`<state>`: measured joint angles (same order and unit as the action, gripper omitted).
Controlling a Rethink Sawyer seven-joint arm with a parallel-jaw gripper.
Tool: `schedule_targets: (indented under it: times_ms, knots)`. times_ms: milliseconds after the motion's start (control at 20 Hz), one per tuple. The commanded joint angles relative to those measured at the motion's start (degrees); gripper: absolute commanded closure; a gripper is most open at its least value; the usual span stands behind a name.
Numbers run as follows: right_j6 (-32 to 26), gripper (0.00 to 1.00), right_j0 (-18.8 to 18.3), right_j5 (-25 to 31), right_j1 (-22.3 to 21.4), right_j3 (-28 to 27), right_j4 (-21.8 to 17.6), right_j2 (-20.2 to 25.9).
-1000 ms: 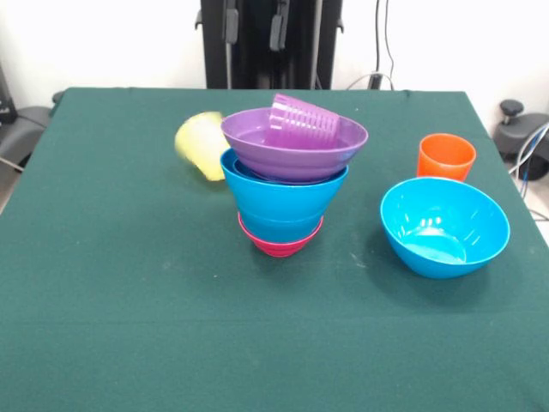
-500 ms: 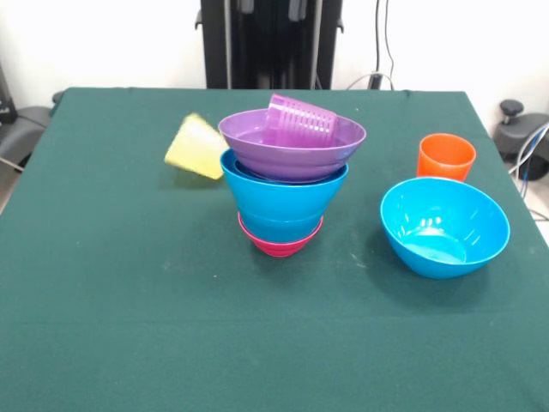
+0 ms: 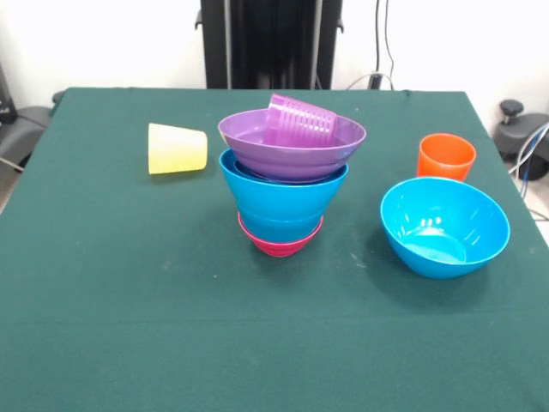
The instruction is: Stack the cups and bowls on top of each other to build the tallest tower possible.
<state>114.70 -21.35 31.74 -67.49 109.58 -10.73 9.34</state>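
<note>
Gripper unseen, yellow cup (image 3: 177,148) beside tower (image 3: 287,184)

Tower (image 3: 287,193) of magenta bowl (image 3: 280,243), blue bowls (image 3: 283,199), purple bowl (image 3: 292,146), purple cup (image 3: 302,120) tipped inside, yellow cup (image 3: 177,148) lying sideways beside it, orange cup (image 3: 445,157) upright behind separate blue bowl (image 3: 444,226)

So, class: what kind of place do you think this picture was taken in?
Probably a robotics lab or test room: a table under a green cloth, plastic bowls stacked as a tower, a black pedestal behind it and loose cables on the wall.
</note>
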Motion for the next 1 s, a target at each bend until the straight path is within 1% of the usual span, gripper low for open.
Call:
schedule_targets:
  times_ms: [50, 300, 500, 700, 800, 950, 1000]
  knots:
    - [5.1, 0.0, 1.0, -3.6, 5.9, 3.3, -2.7, -0.4]
    - [6.8, 0.0, 2.0, -10.6, 13.8, 0.2, -3.2, -0.6]
    - [7.8, 0.0, 4.2, -11.1, 15.5, -1.5, -2.3, -2.3]
    - [10.1, 0.0, 7.3, -14.7, 19.8, -4.2, -1.4, -5.1]
    - [10.1, 0.0, 8.1, -16.3, 21.9, -5.6, -0.9, -6.0]
    - [10.0, 0.0, 8.9, -17.8, 23.0, -5.8, 0.2, -6.6]
    - [10.5, 0.0, 9.8, -17.6, 22.9, -5.9, 0.7, -7.4]
